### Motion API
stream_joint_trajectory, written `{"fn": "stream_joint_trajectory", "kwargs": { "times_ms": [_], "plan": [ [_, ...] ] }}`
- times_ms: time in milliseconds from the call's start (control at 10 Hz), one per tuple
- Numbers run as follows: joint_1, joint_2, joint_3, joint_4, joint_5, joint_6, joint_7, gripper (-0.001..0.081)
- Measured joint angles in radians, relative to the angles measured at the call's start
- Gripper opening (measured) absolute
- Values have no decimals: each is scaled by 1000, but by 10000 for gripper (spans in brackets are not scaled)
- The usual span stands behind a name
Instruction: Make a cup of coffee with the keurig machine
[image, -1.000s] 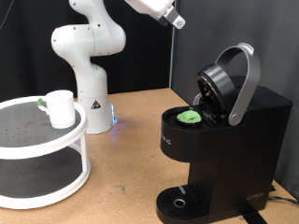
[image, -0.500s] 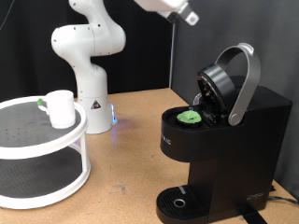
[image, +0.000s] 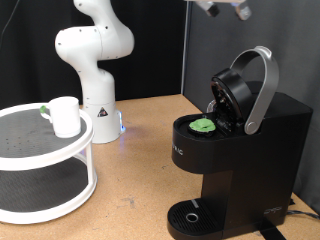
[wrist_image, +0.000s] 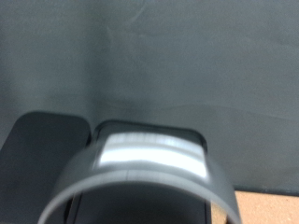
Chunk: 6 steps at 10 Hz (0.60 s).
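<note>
at the very top edge of the exterior view, above and slightly toward that view's left of the raised lid handle, we see only the lowest part of the gripper; the rest is cut off by the frame. we cannot tell how far its fingers are parted, and nothing shows between them in either view.

the keurig machine stands on the wooden table at the exterior view's right, its lid tipped open and back. a pod with a green top sits in the open chamber. the silver-grey handle arches up from the lid, its bow running roughly side to side across the machine, with its crown as the highest point.

the relation that matters: the handle lies straight below the gripper, well apart from it, with open air between. the wrist view agrees, looking down the fingers onto the handle's grey arch and the dark machine top beneath it.

the cup stands far off at the exterior view's left, on the upper tier of a round white shelf, not under the spout; the drip tray is bare.
</note>
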Motion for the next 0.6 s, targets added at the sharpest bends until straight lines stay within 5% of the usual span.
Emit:
{"fn": "stream_joint_trajectory", "kwargs": {
  "times_ms": [600],
  "plan": [
    [24, 28, 121, 19, 0, 103, 139, 803]
  ]
}}
